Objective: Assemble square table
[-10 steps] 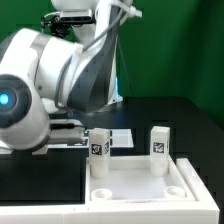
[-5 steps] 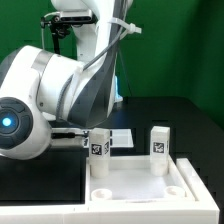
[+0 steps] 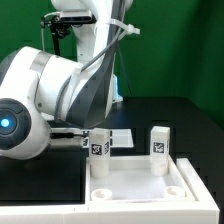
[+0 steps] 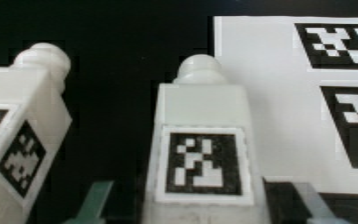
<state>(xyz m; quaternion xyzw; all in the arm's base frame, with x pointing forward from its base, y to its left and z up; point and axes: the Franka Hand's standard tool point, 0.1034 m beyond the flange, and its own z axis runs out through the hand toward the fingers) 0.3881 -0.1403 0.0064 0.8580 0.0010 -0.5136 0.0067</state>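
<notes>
The white square table top (image 3: 140, 186) lies low in the exterior view. Two short white tagged legs stand upright at its far corners, the left leg (image 3: 100, 148) and the right leg (image 3: 160, 143). My gripper (image 3: 84, 136) reaches a loose leg at the exterior view's left. In the wrist view that leg (image 4: 202, 120) lies between my gripper's (image 4: 194, 200) fingers (image 4: 98, 198), and the jaws are closing on it. Another loose leg (image 4: 25, 130) lies beside it.
The marker board (image 3: 121, 137) lies flat on the black table behind the legs, and it also shows in the wrist view (image 4: 265, 60). A long white rail (image 3: 40, 214) runs along the front edge. The arm's bulky body fills the exterior view's left.
The arm's large body shifted down in the exterior view between one second and half a second ago. It has held still since. The legs have not moved.
</notes>
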